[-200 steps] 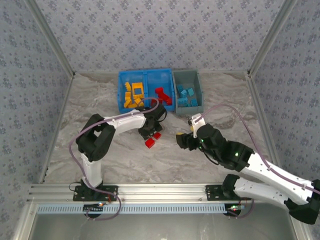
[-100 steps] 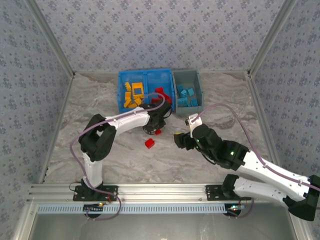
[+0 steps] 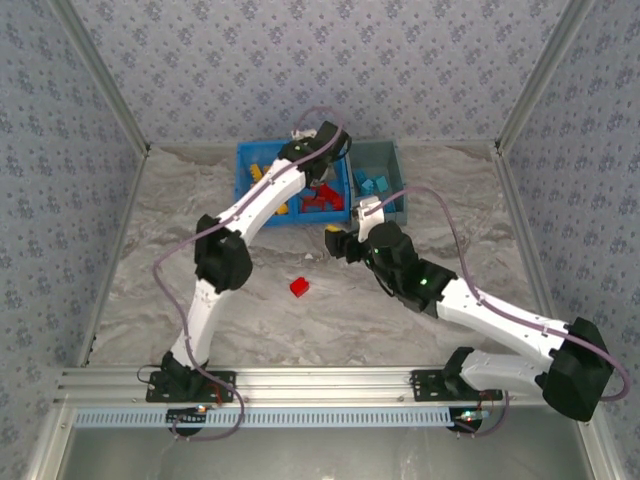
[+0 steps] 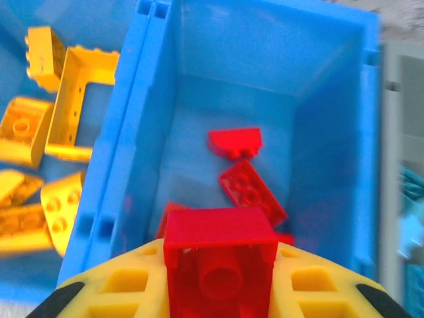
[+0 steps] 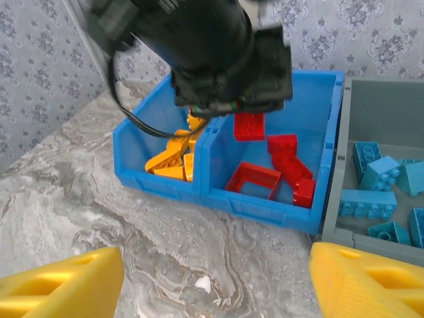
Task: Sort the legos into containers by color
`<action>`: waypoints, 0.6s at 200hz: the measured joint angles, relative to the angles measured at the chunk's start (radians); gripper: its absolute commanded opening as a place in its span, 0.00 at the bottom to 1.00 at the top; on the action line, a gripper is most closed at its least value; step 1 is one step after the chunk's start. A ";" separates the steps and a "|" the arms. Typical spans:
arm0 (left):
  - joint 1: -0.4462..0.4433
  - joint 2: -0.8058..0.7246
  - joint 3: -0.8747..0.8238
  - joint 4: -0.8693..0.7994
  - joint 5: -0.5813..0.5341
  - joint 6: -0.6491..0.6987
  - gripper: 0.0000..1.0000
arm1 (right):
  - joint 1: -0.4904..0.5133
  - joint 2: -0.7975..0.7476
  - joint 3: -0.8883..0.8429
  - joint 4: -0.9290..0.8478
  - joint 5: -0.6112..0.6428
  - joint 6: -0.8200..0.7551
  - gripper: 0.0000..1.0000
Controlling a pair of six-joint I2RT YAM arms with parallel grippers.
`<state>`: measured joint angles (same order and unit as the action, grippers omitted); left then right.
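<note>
From above, the bright blue two-compartment plastic bin (image 3: pixel 244 200) and the small grey plastic bin (image 3: pixel 398 170) stand side by side at the middle of the table's (image 3: pixel 180 220) far edge. The left arm is stretched right out, its left gripper (image 3: pixel 320 162) hanging over the blue bin's right-hand compartment. The right gripper (image 3: pixel 340 243) hovers above the table just in front of the bins. One loose small red plastic brick (image 3: pixel 299 287) lies near the middle of the table, on the near-edge side of that gripper.

Through the left wrist camera, the jaws are clamped on a square red plastic brick (image 4: pixel 220 252), its hollow underside facing the lens. It hangs over the near part of the compartment where the other red bricks (image 4: pixel 252 191) lie. The orange-yellow plastic bricks (image 4: pixel 23 129) are across the divider.

Through the right wrist camera, the jaws stand wide apart with nothing between them and bare table below. The light blue plastic bricks (image 5: pixel 381 173) sit in the grey bin.

To my eye this is the drop-off of a red brick. The next move looks simple: part the left jaws and let it fall, since it hangs inside the compartment walls. After that, the loose red brick is the only one I can see outside the bins. The empty right gripper looks best placed for it, though it would have to swing toward the near edge, come down over the brick and close.
</note>
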<state>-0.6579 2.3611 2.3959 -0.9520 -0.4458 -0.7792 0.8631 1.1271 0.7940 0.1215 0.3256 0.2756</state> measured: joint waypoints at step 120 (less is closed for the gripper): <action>0.010 0.241 0.132 0.085 -0.140 0.217 0.42 | -0.002 -0.093 -0.042 0.016 -0.007 0.035 0.77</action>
<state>-0.6483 2.6019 2.5278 -0.8673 -0.5861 -0.5625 0.8616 1.0340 0.7521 0.1379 0.3183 0.3107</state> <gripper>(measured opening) 0.364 0.765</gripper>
